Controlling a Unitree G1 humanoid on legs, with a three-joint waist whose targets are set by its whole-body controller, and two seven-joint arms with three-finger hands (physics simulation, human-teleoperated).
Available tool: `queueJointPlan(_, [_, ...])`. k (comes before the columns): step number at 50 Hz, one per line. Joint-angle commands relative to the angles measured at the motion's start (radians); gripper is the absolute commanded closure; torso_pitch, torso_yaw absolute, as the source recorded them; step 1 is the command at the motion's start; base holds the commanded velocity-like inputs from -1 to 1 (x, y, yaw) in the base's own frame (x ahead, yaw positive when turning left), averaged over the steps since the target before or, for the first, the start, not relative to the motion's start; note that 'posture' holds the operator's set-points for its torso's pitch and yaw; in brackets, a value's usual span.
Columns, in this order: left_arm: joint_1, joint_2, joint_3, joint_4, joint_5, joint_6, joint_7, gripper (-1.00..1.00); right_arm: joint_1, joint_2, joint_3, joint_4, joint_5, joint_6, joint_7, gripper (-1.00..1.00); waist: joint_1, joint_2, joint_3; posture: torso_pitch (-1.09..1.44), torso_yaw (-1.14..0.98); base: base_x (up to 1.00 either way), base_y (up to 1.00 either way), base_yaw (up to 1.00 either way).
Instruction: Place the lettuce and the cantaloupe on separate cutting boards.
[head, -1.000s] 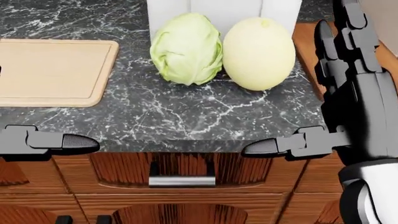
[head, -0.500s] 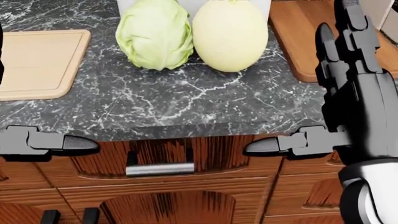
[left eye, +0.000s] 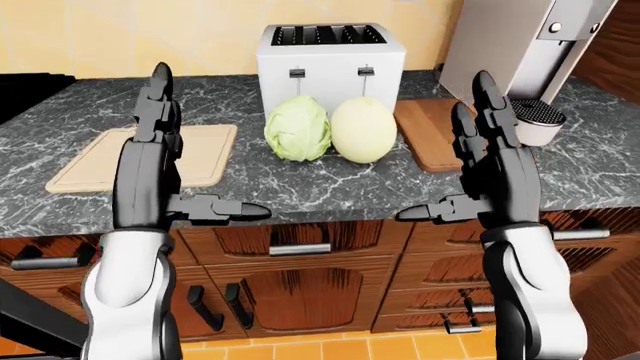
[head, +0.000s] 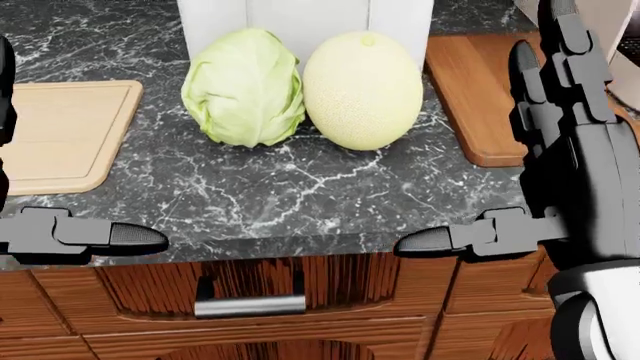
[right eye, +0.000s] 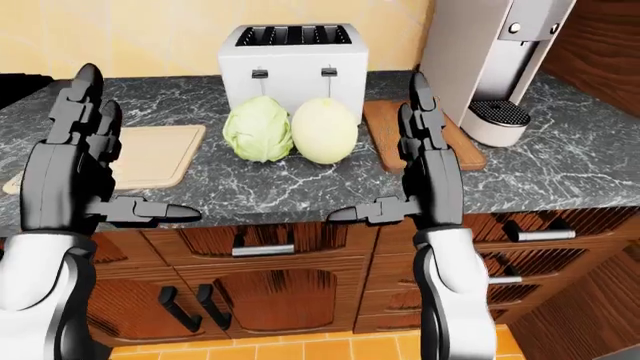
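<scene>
Everything is sliding in the head view as I'm moving the camera; the lettuce (head: 244, 88) and cantaloupe (head: 363, 89) themselves aren't shifting. They're sitting touching, just below the toaster (left eye: 330, 64), between the pale board (left eye: 140, 157) and dark board (left eye: 432, 133). I'm holding both the left hand (left eye: 150, 161) and right hand (left eye: 495, 161) up, fingers spread, grasping nothing. I'm judging the lettuce light and yielding, the cantaloupe heavy, smooth, apt to roll; I'm planning to cup each round its widest part.
</scene>
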Motion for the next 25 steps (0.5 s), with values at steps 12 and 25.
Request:
queueJointPlan(12, [-0.04,0.023,0.031,-0.031,0.004,-0.008,0.003,-1.0,-0.033,-0.001,0.019,-0.035,0.001,-0.026,0.004,-1.0,0.009,0.089,-0.022,0.0,0.0,0.19,0.0,0.0])
queueJointPlan(25, [-0.033,0.024,0.036,-0.026,-0.006,-0.019,0.012,-1.0,-0.035,-0.002,0.011,-0.041,0.001,-0.014,-0.009,-1.0,0.03,0.013,-0.02,0.0,0.0,0.09,0.0,0.0])
